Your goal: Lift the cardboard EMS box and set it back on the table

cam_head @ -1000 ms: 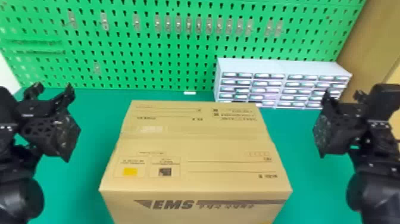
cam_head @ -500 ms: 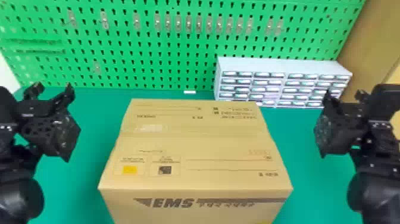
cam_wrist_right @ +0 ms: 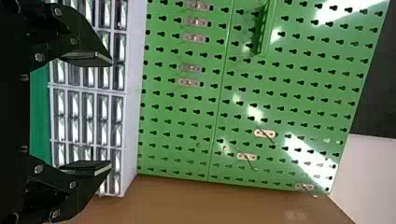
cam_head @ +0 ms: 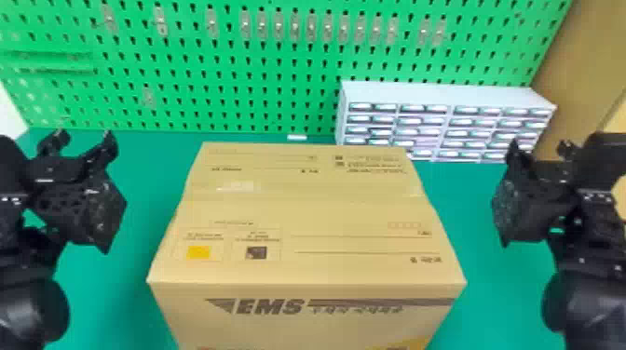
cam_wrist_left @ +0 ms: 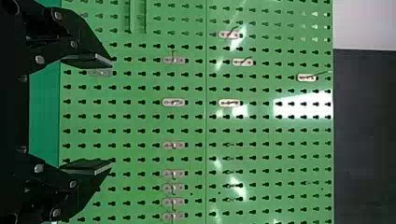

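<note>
The EMS box (cam_head: 302, 209) sits short of the far edge of the surface (cam_head: 461, 200); left tool (cam_wrist_left: 111, 113) and right tool (cam_wrist_right: 111, 113) flank it, released, likely to allow a two-sided squeeze.

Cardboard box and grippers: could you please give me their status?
Left gripper and right gripper open, flanking box. Box on table, untouched. Drawer unit behind, apparently not blocking.
</note>
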Available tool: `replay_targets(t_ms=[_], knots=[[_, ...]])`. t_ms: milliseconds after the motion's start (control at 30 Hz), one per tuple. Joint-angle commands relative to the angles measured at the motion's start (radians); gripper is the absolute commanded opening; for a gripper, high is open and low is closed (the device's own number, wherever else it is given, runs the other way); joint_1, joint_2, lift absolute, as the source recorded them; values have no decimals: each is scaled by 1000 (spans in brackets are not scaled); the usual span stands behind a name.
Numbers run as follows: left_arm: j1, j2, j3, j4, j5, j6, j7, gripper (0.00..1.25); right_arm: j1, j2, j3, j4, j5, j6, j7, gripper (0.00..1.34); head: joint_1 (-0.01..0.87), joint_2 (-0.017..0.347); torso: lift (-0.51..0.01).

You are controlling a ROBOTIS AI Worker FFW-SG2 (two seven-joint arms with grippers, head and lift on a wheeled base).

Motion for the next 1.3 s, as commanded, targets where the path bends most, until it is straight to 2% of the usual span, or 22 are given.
replay_targets(t_ms=[0,900,1267], knots=[[-2,0,0,0,0,0,0,764,1,3,-3,0,0,0,0,856,678,-14,-47],[-2,0,0,0,3,0,0,764,-2,9,-1,5,0,-34,0,856,678,-14,-100],[1,0,15,2,8,0,0,764,-2,5,-4,23,-29,-54,0,856,678,-14,-93]])
